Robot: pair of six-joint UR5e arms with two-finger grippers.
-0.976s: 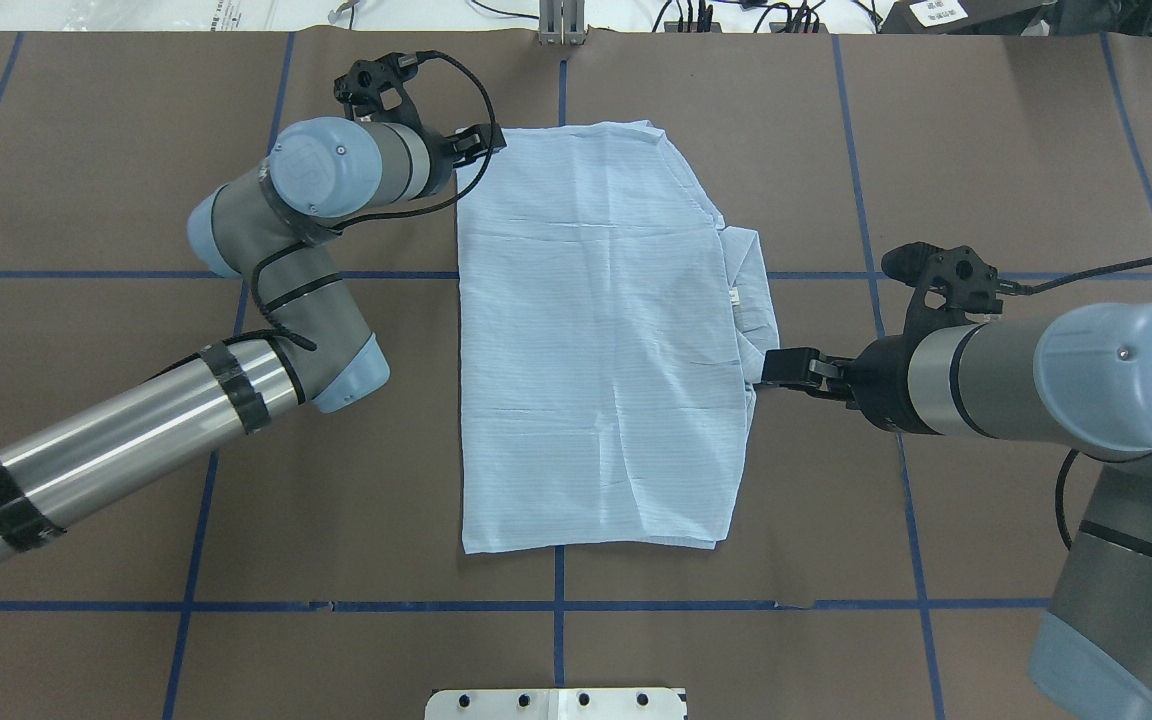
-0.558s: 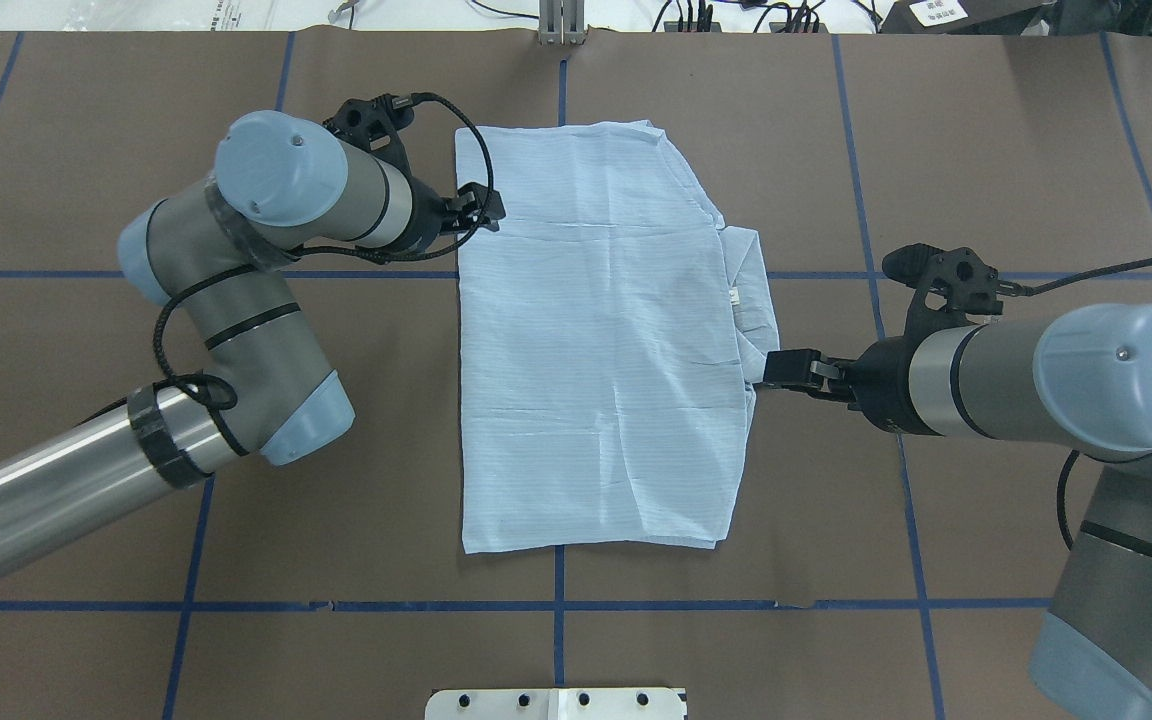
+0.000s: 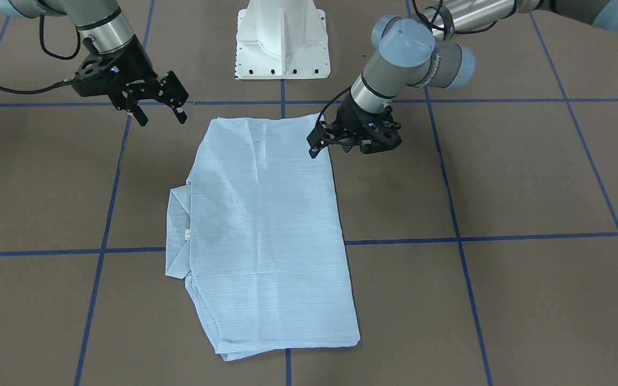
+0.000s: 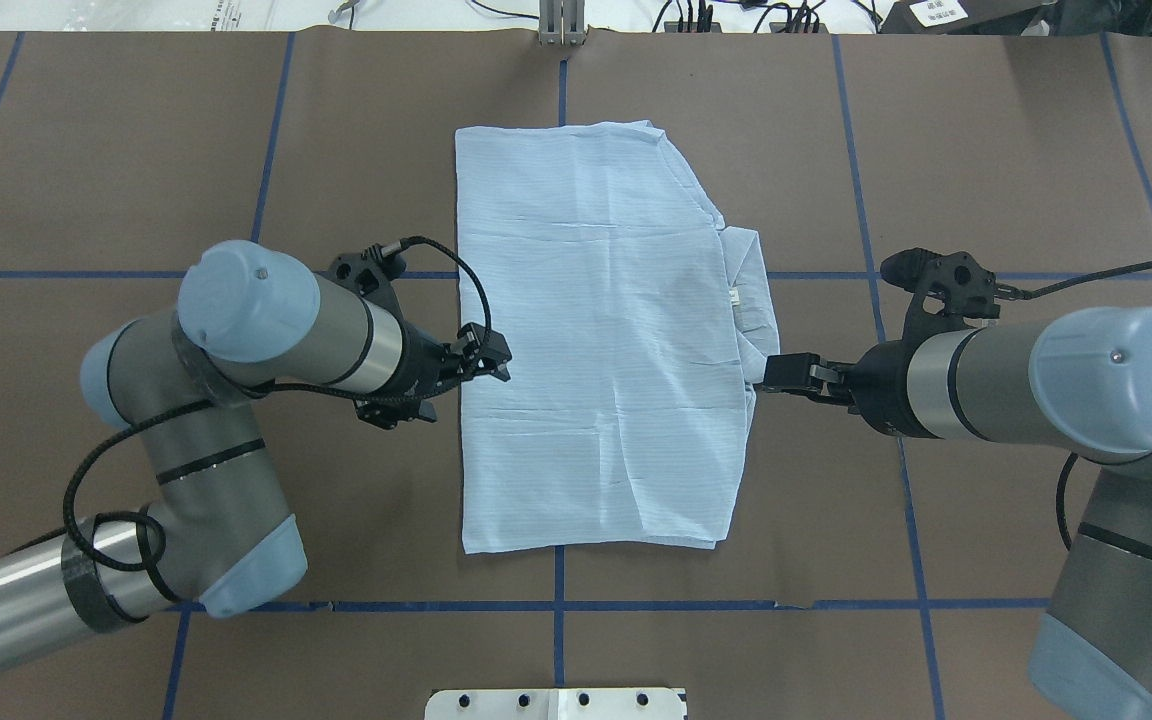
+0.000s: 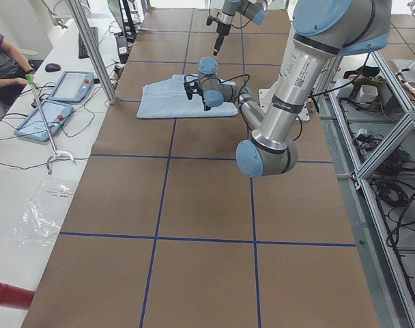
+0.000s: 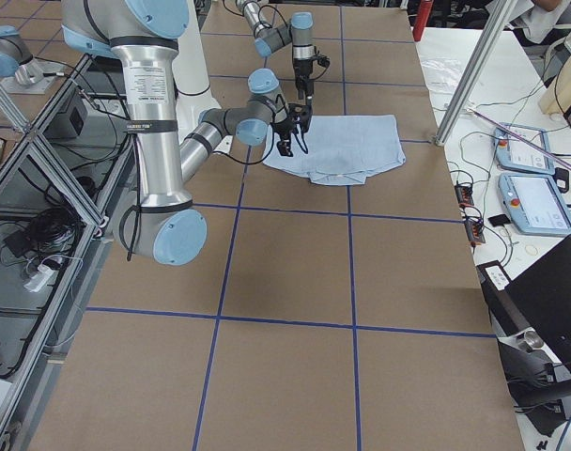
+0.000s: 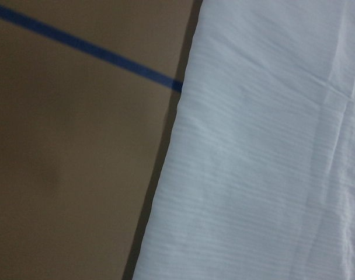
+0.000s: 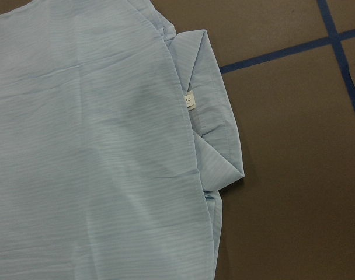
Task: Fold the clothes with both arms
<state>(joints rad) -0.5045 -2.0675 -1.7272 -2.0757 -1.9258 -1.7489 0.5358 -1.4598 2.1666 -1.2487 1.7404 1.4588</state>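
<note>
Pale blue, finely striped shirt lies flat mid-table, folded to a rough rectangle. Collar w/ white tag sticks out on robot's right side. Left claw sits low at shirt's left edge, fingers apart, gripping nothing. Right claw hangs raised nr collar side, tips angled down, fingers spread, empty.

The shirt is pale blue, finely striped; its tag is white. The bench is brown with a blue tape grid. The left arm and right arm are grey, capped light blue; the left hand and right hand are black.
</note>
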